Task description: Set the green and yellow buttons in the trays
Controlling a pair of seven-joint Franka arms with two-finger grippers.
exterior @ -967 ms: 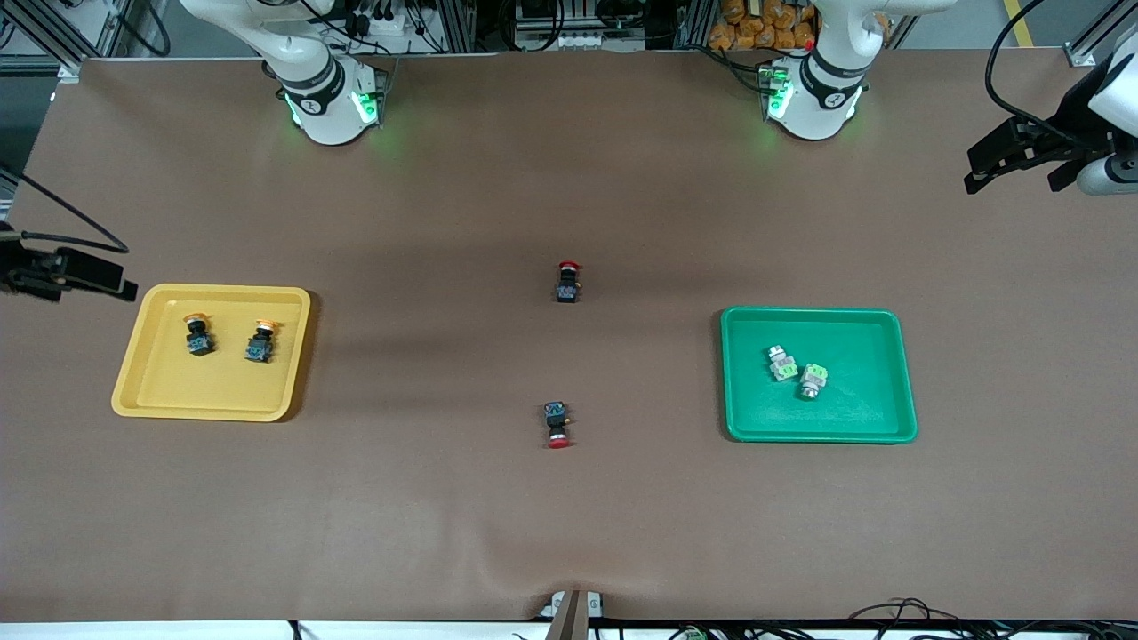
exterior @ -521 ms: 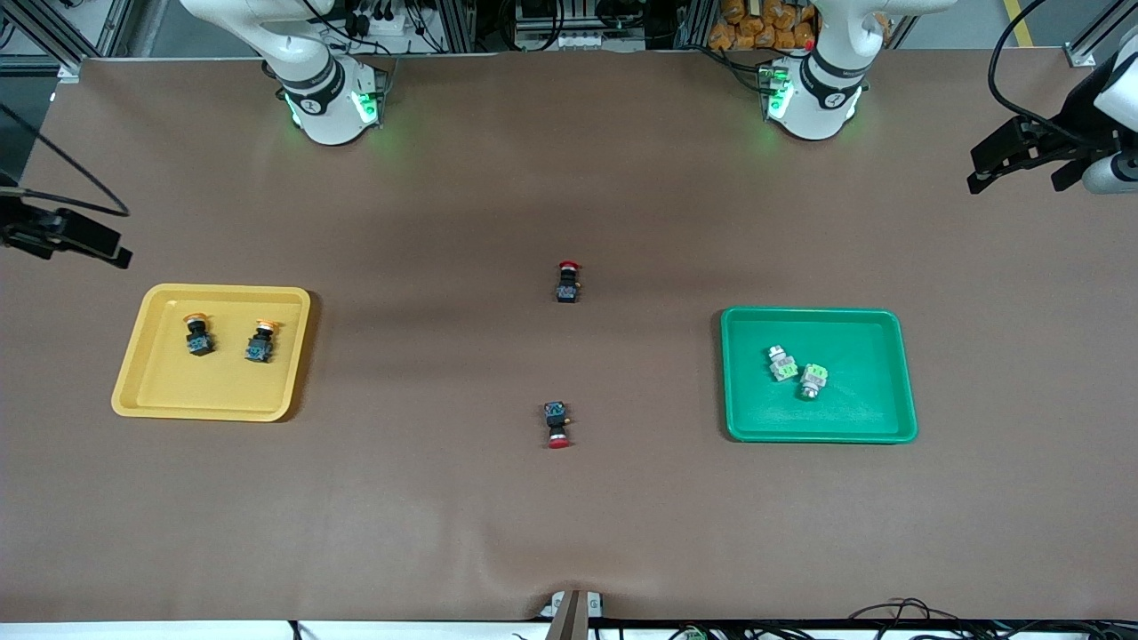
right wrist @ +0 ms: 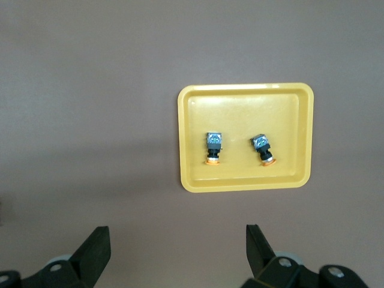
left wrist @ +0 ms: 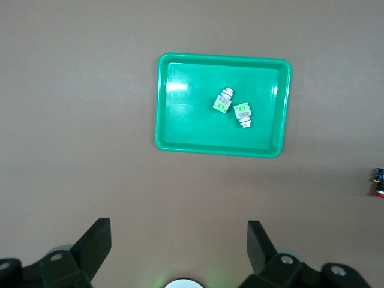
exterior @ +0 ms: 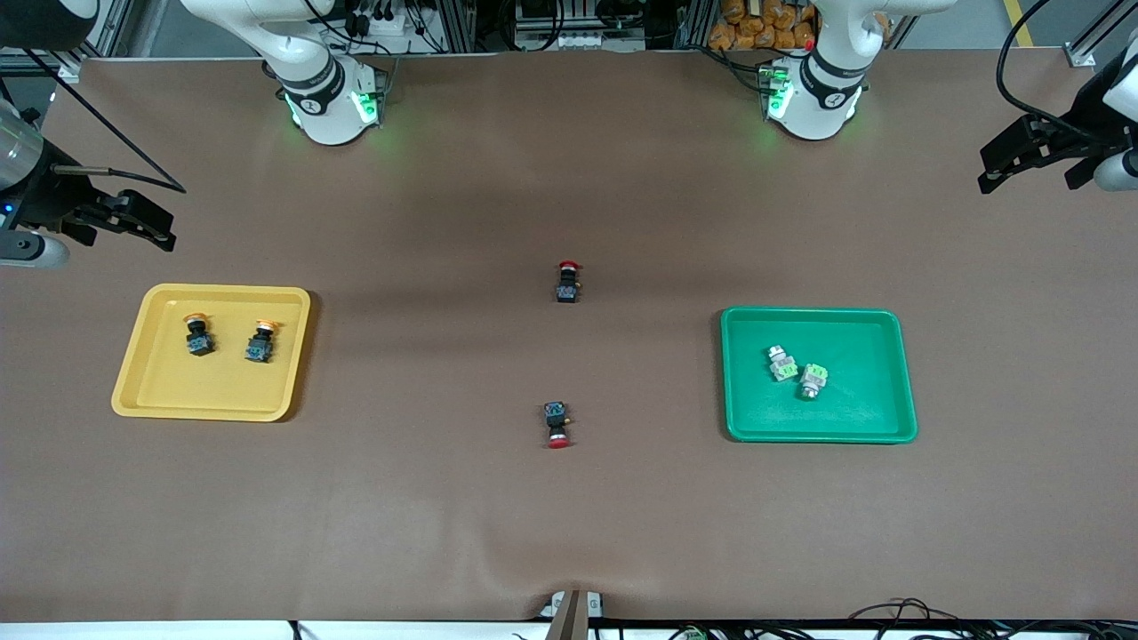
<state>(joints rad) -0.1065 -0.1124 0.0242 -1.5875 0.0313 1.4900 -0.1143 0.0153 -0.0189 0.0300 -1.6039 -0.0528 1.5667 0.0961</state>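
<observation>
Both colour-sorted loads are seen already delivered: two yellow-capped buttons, the first [exterior: 198,335] and the second [exterior: 260,342], lie side by side in the yellow tray [exterior: 160,391], which sits toward the right arm's end of the table, while two green buttons, the first [exterior: 782,363] and the second [exterior: 813,380], lie touching near the middle of the green tray [exterior: 853,422], toward the left arm's end. By that count, four task buttons are placed in two trays, and nothing of the sorting appears to be left; only the arms' retreat can be judged outstanding. Two red-capped switches are left out on the bare brown mat at the table's middle, one [exterior: 567,281] farther from the front camera and one [exterior: 556,423] nearer to it, and neither is called for by the task. The right gripper [exterior: 133,222] is held in the air over the mat at the table's edge, just off the yellow tray's corner, its fingers spread wide and nothing between them. The left gripper [exterior: 1022,164] is likewise raised over the mat by the opposite edge, well apart from the green tray, with its fingers parted and empty, as is confirmed by the left wrist view.
</observation>
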